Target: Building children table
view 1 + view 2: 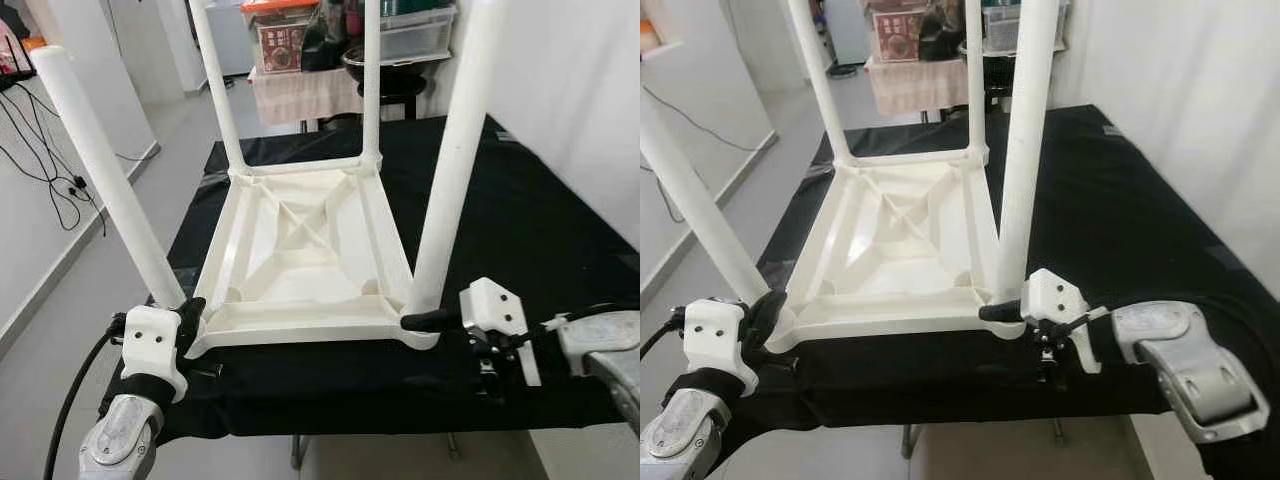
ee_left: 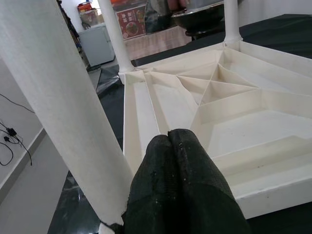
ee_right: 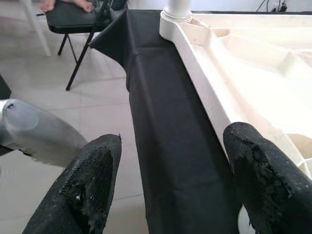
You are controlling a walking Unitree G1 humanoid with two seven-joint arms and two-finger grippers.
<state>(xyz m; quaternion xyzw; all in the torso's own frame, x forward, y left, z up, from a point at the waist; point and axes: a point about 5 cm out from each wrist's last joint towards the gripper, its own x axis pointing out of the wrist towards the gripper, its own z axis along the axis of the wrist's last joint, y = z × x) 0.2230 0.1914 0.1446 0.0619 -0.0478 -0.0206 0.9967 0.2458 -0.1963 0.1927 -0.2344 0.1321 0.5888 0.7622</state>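
A white plastic children's table (image 1: 300,250) lies upside down on a black cloth (image 1: 520,220). All of its legs stand upward: the near-left leg (image 1: 105,170), the near-right leg (image 1: 455,160) and two far legs (image 1: 215,80). My left gripper (image 1: 190,318) is shut, its fingertips (image 2: 170,141) pressed together against the near-left corner, beside the base of that leg. My right gripper (image 1: 410,322) is open at the near-right corner. In the right wrist view its fingers (image 3: 92,180) are spread wide, one out over the floor and the other at the table's front rim (image 3: 204,87).
The black cloth covers a worktable whose front edge (image 1: 330,425) is just below my wrists. A white wall (image 1: 580,100) runs along the right. Storage boxes (image 1: 280,35) and a dark stool (image 1: 385,90) stand behind. Cables (image 1: 50,180) hang against the wall at left.
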